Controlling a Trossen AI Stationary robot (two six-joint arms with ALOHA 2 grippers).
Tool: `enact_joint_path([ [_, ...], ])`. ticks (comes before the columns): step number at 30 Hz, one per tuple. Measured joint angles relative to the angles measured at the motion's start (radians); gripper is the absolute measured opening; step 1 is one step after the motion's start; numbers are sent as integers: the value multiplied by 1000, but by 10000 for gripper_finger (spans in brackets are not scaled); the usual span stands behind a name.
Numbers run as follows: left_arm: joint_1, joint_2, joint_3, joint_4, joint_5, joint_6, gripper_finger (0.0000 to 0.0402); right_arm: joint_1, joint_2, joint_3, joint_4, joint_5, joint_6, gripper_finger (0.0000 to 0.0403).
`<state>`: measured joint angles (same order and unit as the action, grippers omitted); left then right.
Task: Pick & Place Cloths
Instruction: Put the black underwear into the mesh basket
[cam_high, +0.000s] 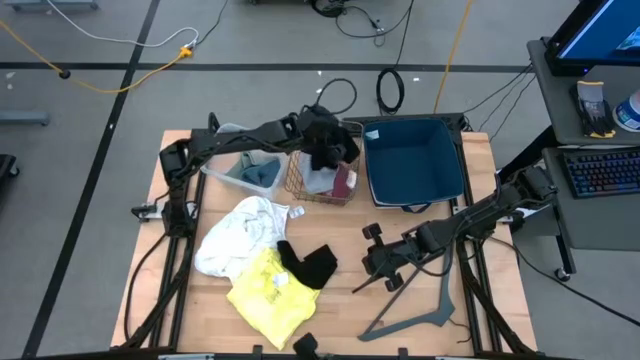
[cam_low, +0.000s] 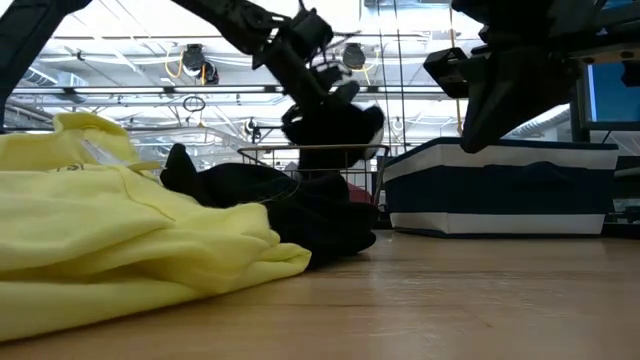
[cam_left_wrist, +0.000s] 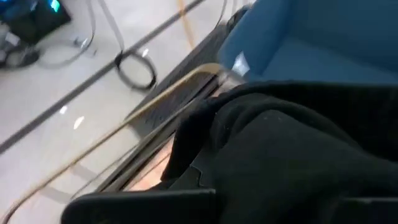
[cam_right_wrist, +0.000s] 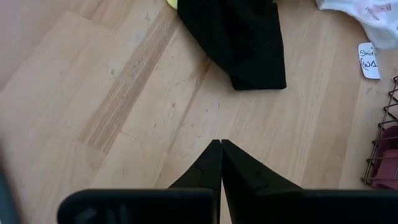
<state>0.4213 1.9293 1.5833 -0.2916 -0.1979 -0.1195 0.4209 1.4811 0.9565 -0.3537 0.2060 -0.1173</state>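
Soft crumpled black cloth (cam_high: 330, 148) over wire basket (cam_high: 300, 180)

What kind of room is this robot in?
Probably a robot lab or workshop: cables trail across a grey floor, a keyboard and screen sit beside the table, and bare ceiling lights hang overhead.

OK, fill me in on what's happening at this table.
The robot is sorting cloths. The left gripper is shut on a black cloth, holding it in the air above the wire basket, which already holds a maroon piece. The right gripper is shut and empty, hovering over bare table. A white cloth, a yellow cloth and another black cloth lie on the table. The blue bin looks empty.
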Motion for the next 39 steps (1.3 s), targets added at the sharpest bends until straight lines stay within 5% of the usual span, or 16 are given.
enact_joint_path([
  [8, 45, -2, -1, -145, -12, -92, 0, 0, 0, 0, 2, 1, -1, 0],
  [34, 38, 94, -48, -103, 119, -138, 7, 0, 0, 2, 15, 0, 19, 0],
  [39, 35, 93, -48, -103, 119, -101, 43, 0, 0, 2, 13, 1, 27, 0],
])
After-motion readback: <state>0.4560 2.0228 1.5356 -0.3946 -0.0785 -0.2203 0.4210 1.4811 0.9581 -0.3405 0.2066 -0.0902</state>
